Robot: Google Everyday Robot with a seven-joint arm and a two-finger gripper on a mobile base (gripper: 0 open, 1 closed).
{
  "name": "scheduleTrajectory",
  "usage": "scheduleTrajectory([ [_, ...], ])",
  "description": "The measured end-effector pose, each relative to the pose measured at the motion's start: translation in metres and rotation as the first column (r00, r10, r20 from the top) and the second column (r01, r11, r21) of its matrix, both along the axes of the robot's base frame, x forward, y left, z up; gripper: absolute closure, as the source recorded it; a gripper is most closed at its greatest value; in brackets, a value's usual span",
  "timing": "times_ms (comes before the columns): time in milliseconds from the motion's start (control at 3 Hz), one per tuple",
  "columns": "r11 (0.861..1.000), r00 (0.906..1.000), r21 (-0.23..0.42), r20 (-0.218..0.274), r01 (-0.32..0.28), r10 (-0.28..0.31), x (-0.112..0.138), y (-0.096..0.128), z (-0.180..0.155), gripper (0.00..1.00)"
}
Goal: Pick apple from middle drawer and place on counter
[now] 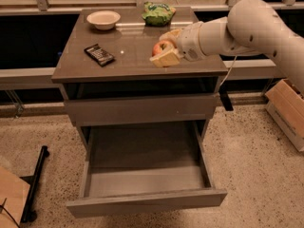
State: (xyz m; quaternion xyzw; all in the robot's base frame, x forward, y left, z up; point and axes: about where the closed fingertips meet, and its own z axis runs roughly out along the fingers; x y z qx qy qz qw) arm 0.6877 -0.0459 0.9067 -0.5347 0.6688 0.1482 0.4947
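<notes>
The red apple (159, 46) with a yellowish patch is held between the cream fingers (166, 59) of my gripper (160, 49). The gripper is shut on it, over the surface of the counter (128, 39), right of centre; I cannot tell whether the apple touches the top. My white arm (247, 25) reaches in from the right. The middle drawer (147, 201) is pulled out below and its tray shows nothing inside. The drawer front above it (142, 109) is closed.
On the counter stand a cream bowl (103, 19) at the back left, a green snack bag (159, 13) at the back, and a flat black object (99, 54) on the left. A cardboard box (287, 113) sits on the floor right; a black stand (35, 184) lies at the left.
</notes>
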Motion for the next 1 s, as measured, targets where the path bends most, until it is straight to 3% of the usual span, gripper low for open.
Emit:
scheduleTrajectory([
  [333, 0.994, 0.9923, 0.058, 0.071, 0.097, -0.101, 0.052, -0.009, 0.012, 1.0],
  [667, 0.976, 0.9759, 0.11, 0.088, 0.19, -0.2, 0.102, -0.018, 0.009, 1.0],
  [1000, 0.959, 0.9636, 0.136, 0.068, 0.248, -0.259, 0.14, -0.024, -0.002, 0.82],
])
